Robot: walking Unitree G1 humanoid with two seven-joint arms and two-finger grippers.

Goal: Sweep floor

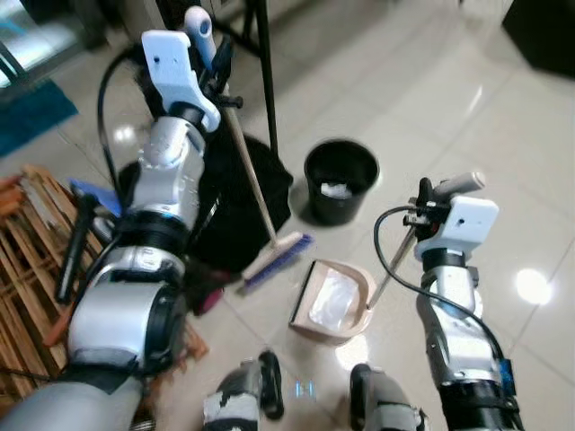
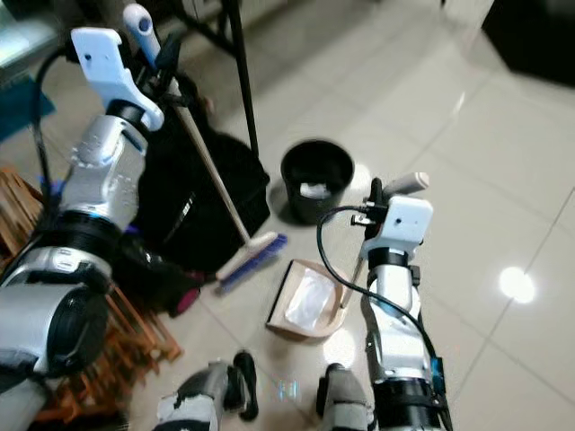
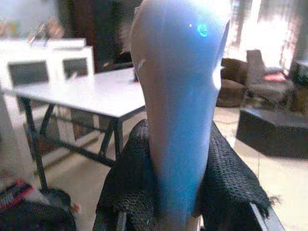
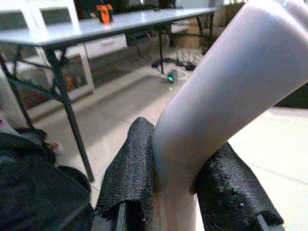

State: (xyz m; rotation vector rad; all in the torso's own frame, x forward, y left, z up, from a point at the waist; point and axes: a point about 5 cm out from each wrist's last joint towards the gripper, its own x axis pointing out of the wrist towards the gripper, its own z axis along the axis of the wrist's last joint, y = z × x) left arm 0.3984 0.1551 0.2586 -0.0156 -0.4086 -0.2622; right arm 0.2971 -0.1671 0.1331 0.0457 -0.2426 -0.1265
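Black fingers point(image 3: 226, 178) of left gripper point(image 1: 212, 56) clamp the broom point(image 1: 260, 224) handle, bristles beside dustpan point(image 1: 331, 303). Right gripper point(image 1: 429, 199) grips dustpan handle; head views add bucket point(image 1: 340, 180); wrist views add table point(image 3: 82, 94).

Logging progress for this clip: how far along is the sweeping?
Well along, it seems. Done: whitish debris already lies in the dustpan. In hand: the left gripper holds the broom, its bristles on the floor beside the pan; the right gripper holds the dustpan's handle. Left: tipping the pan into the black bin.
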